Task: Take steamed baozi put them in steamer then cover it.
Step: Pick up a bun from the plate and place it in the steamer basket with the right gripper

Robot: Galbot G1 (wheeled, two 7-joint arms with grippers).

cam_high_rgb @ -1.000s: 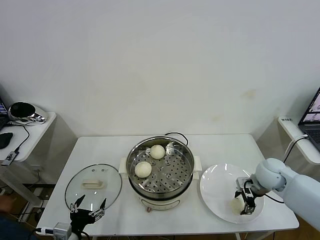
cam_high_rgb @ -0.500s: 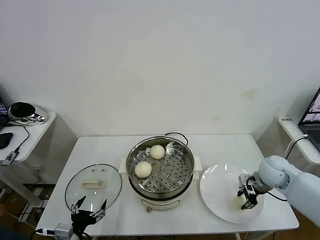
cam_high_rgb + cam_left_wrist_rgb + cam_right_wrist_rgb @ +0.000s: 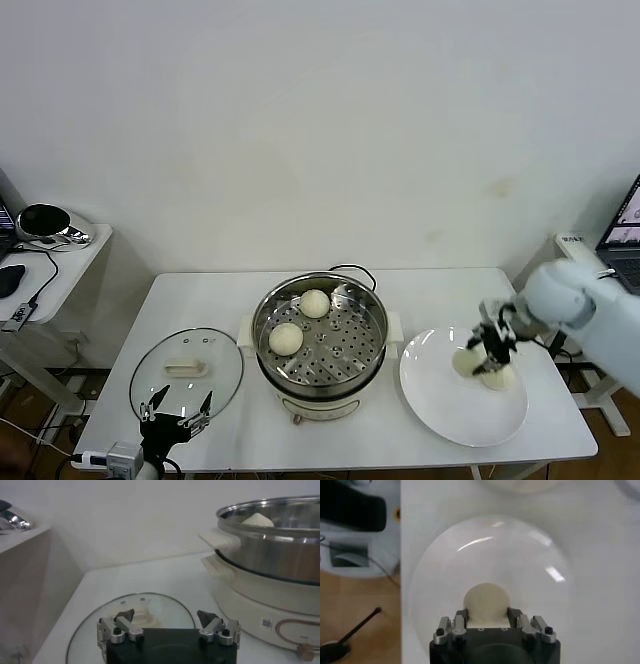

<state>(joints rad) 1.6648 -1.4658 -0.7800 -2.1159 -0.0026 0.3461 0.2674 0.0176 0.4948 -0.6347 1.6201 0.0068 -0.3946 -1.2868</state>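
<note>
- The pale cream-white round bun (image 3: 486, 601) sits between the fingers of my right gripper (image 3: 487, 350), lifted off the flat white plate (image 3: 440, 405); I judge it is held high so it can pass over the pot's rim on the way across.
- In the head view I see a second cream shape (image 3: 499, 377) just below that gripper. It is another bun lying on the plate.
- Two more cream-white buns (image 3: 286, 338) already lie on the perforated tray inside the round shiny stainless-steel steamer (image 3: 352, 352), which stands on its white electric base in the middle of the white table (image 3: 480, 290), left of the plate.
- My right jaws are part-closed, pinching the bun on two opposite sides; the right wrist view shows the bun filling the gap between them.
- The round clear glass lid (image 3: 187, 370) with its cream handle rests flat on the table left of the steamer, waiting for the covering step.
- My left gripper (image 3: 168, 624) hovers well above the lid's near edge, jaws spread wide, gripping nothing, probably parked there ready to take the lid.
</note>
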